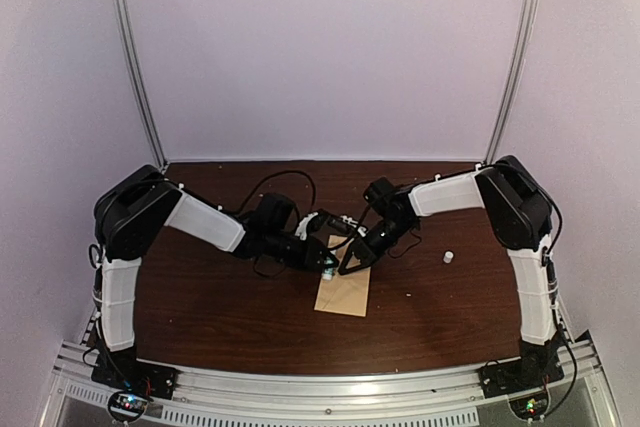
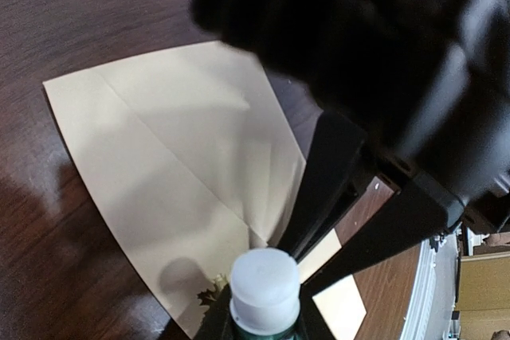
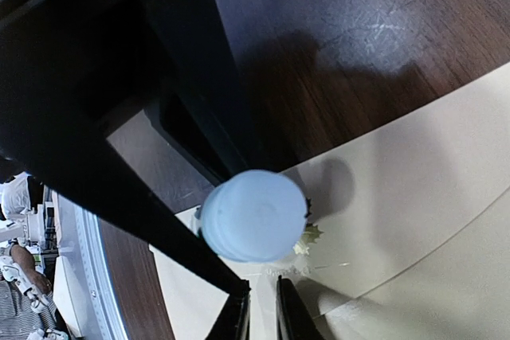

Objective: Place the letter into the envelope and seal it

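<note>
While one envelope (image 1: 343, 290) lies flat | left gripper (image 1: 326, 263) grips one white-capped tube (image 2: 264, 286) | right gripper (image 3: 262, 320): hold unclear

envelope (image 2: 175, 157): flat on dark table (image 2: 48, 5) | white-capped tube (image 2: 264, 288): bottom edge, over envelope | right gripper (image 2: 279, 246): tips at envelope

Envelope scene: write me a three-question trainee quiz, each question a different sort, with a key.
1. True or false: the envelope lies flat on the table.
2. What does the left gripper hold? A) a white-capped tube B) the envelope C) nothing
3. Fill in: the small white object sits on the ___ arm's side of the table.
Key: 1 true; 2 A; 3 right.
</note>
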Tool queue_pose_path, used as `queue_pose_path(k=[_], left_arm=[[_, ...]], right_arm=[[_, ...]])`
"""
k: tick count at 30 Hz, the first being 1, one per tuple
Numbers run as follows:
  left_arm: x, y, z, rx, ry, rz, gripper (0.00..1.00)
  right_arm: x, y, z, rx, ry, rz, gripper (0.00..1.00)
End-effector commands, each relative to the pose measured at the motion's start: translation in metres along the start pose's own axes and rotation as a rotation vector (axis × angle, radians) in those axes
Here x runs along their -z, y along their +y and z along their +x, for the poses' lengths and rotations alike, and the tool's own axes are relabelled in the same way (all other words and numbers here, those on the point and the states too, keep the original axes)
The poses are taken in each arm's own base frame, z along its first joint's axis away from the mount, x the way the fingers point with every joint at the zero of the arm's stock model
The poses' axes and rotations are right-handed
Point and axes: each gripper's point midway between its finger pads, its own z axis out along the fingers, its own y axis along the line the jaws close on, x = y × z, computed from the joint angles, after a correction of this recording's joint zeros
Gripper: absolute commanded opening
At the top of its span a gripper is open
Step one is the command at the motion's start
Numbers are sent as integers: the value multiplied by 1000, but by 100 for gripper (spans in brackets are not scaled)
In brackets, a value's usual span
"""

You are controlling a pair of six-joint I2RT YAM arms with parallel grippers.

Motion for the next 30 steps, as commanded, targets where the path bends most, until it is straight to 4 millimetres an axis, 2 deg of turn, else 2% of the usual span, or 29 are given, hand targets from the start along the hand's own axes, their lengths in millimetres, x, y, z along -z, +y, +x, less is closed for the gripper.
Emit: queue_pose_path(k=[1, 9, 15, 21, 24, 30], left_arm=[[-3, 0, 3, -13, 2, 7, 0], [16, -23, -2, -26, -29, 44, 0], [26, -36, 18, 4, -33, 89, 0], [22, -45, 29, 24, -22, 117, 0], [18, -41, 32, 49, -10, 106, 0], [9, -19, 45, 93, 26, 41, 0]], right_arm=[[-5, -12, -1, -20, 1, 40, 13], [-9, -19, 6, -38, 17, 59, 13], [-9, -19, 6, -38, 18, 57, 13], [-10, -18, 7, -39, 20, 49, 13], [-9, -17, 7, -37, 19, 47, 13], [-8, -12, 6, -33, 18, 27, 13]])
